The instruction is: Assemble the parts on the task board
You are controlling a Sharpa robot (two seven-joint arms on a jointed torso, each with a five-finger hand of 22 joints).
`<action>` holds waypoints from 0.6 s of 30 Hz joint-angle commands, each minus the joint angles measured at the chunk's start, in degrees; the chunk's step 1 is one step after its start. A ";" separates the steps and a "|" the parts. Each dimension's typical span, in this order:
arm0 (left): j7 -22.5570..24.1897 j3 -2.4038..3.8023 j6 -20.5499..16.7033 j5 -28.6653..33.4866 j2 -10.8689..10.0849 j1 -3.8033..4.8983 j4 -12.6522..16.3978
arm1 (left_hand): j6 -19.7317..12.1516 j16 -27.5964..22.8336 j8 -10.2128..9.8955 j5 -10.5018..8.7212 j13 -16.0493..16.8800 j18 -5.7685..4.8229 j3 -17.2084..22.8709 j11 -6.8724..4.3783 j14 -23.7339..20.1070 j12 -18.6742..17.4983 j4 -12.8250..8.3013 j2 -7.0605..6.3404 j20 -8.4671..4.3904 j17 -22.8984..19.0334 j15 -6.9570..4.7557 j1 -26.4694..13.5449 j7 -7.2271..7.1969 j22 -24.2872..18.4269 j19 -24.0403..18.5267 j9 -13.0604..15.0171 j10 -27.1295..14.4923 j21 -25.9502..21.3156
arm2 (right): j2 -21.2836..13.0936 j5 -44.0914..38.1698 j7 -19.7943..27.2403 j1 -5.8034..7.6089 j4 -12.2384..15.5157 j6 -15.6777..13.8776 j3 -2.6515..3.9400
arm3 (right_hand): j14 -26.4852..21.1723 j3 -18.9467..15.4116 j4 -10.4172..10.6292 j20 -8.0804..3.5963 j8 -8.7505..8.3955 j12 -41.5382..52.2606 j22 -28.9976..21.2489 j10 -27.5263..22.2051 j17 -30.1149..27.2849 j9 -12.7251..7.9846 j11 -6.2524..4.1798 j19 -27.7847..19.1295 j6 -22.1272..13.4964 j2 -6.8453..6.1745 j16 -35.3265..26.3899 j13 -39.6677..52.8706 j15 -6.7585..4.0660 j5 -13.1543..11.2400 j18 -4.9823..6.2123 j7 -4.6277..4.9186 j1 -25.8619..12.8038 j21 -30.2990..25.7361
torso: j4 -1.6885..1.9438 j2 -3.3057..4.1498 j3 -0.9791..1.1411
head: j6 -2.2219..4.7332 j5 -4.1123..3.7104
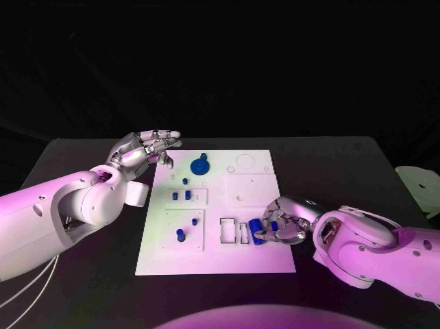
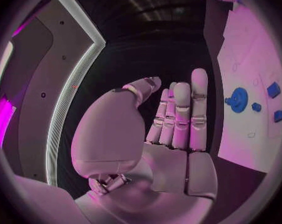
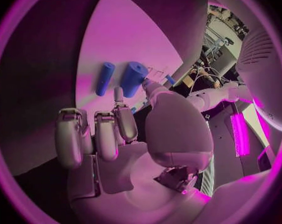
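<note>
The white task board (image 1: pixel 240 260) lies in the middle of the black table. A blue gear (image 1: pixel 200 165) sits near its far edge, and small blue pieces (image 1: pixel 182 195) stand on its left half. My right hand (image 1: pixel 284 223) is over the board's near right part, thumb and a finger pinching a thick blue cylinder (image 1: pixel 258 231) (image 3: pixel 133 78). A thinner blue peg (image 3: pixel 105 78) lies beside it. My left hand (image 1: pixel 146 147) (image 2: pixel 178 119) hovers at the board's far left corner, fingers straight and holding nothing. The left wrist view shows the gear (image 2: pixel 238 99) on the board (image 2: pixel 240 144).
Two rectangular slots (image 1: pixel 235 231) are cut in the board just left of the cylinder. A white round object (image 1: pixel 423 185) stands off the table's right edge. Thin cables (image 1: pixel 22 288) hang at the near left.
</note>
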 commanded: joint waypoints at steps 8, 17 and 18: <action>0.44 0.03 1.18 -0.11 -0.11 0.00 0.30 | -0.16 0.12 -0.16 -0.21 0.07 0.82 -0.47 0.07 -0.46 0.26 0.04 0.71 0.10 -0.12 0.15 -0.12 0.15 -0.12 0.20 -0.07 -0.61 -0.31 | 2.38 -2.19 -1.82 -1.17 -1.77 1.30 -0.04 | 3.99 -0.29 0.90 -0.14 0.45 0.12 11.31 0.08 4.02 0.13 -0.28 2.63 0.08 0.02 0.24 0.06 -0.45 0.06 -0.98 -0.39 -0.55 0.14 | 0.04 -0.02 0.01 | -0.16 0.28; 0.41 0.03 1.28 -0.11 -0.21 0.00 0.35 | -0.16 0.13 -0.16 -0.21 0.08 0.82 -0.51 0.08 -0.46 0.28 0.08 0.72 0.11 -0.14 0.16 -0.17 0.16 -0.13 0.21 -0.08 -0.65 -0.34 | 3.35 -2.00 -2.30 -1.75 -2.41 0.98 -0.04 | 4.01 -0.42 1.44 -0.24 0.96 0.14 11.40 0.13 4.17 0.39 -0.50 2.68 0.81 0.85 0.29 0.21 -0.60 0.49 -1.00 -0.65 0.64 0.20 | -0.07 -0.04 -0.02 | -0.17 0.38; 0.41 0.03 1.28 -0.11 -0.21 0.00 0.36 | -0.16 0.13 -0.16 -0.21 0.08 0.82 -0.51 0.08 -0.46 0.28 0.08 0.72 0.11 -0.14 0.16 -0.17 0.16 -0.13 0.21 -0.08 -0.65 -0.34 | 3.38 -2.00 -2.31 -1.77 -2.42 0.86 -0.04 | 4.01 -0.42 1.44 -0.24 0.96 0.14 11.40 0.13 4.17 0.39 -0.50 2.68 0.81 0.85 0.29 0.21 -0.60 0.49 -1.00 -0.65 0.64 0.20 | -0.05 -0.04 -0.01 | -0.17 0.40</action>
